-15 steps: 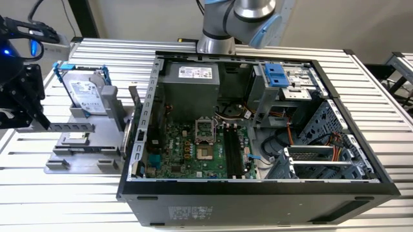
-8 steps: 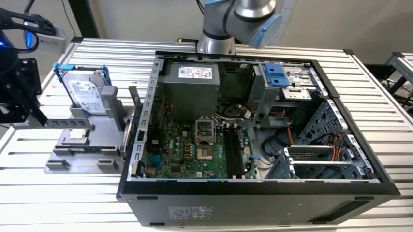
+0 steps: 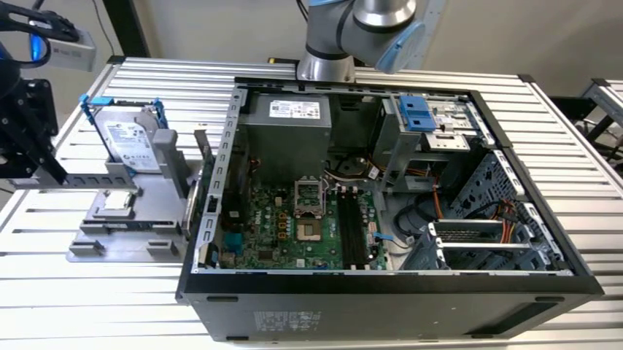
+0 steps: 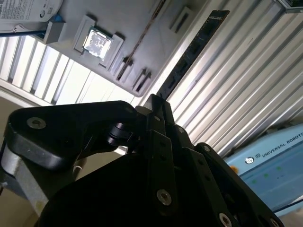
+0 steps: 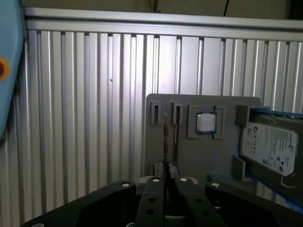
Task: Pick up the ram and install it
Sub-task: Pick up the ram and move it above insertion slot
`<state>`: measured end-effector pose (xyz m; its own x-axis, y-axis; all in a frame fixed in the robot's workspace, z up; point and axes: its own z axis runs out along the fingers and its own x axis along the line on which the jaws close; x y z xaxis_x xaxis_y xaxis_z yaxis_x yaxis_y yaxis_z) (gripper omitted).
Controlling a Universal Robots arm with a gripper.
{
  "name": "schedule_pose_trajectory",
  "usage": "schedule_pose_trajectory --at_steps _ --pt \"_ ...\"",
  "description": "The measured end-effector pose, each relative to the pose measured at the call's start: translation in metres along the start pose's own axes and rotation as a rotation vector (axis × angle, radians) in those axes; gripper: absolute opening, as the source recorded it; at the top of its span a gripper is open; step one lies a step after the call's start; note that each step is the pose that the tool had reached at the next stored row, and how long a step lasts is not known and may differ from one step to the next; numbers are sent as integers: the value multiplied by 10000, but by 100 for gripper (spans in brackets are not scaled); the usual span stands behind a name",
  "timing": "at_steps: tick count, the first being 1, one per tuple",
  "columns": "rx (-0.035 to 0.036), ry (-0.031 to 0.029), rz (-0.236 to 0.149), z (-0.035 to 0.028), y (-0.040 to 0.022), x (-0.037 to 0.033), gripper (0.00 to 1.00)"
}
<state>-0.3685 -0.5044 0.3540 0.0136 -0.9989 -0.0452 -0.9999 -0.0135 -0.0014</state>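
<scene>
Ram [image 4: 189,54], pinched at one end between your gripper's [image 4: 154,101] closed fingers, stretched out over the ribbed table [image 4: 246,61] beside the grey holder [image 4: 135,19].

Another ram [image 3: 201,149] stands on edge in the grey fixture [image 3: 156,213], squeezed between the case wall [image 3: 230,138] just beside it and the upright grey post [image 3: 131,142]; room above it is open. The memory slots [image 3: 352,226] lie unobstructed from above, cables [image 3: 355,169] bunched at one end.

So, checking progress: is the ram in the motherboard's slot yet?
Out. The ram is held in the gripper outside the case; the memory slots sit empty.
</scene>
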Motion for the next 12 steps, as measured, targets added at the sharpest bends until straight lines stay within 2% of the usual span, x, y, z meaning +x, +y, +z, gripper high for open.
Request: schedule_pose_trajectory --at_steps 6,12 --pt "2 0 -1 -128 -1 -5 0" --pt "2 0 -1 -215 -1 -10 0"
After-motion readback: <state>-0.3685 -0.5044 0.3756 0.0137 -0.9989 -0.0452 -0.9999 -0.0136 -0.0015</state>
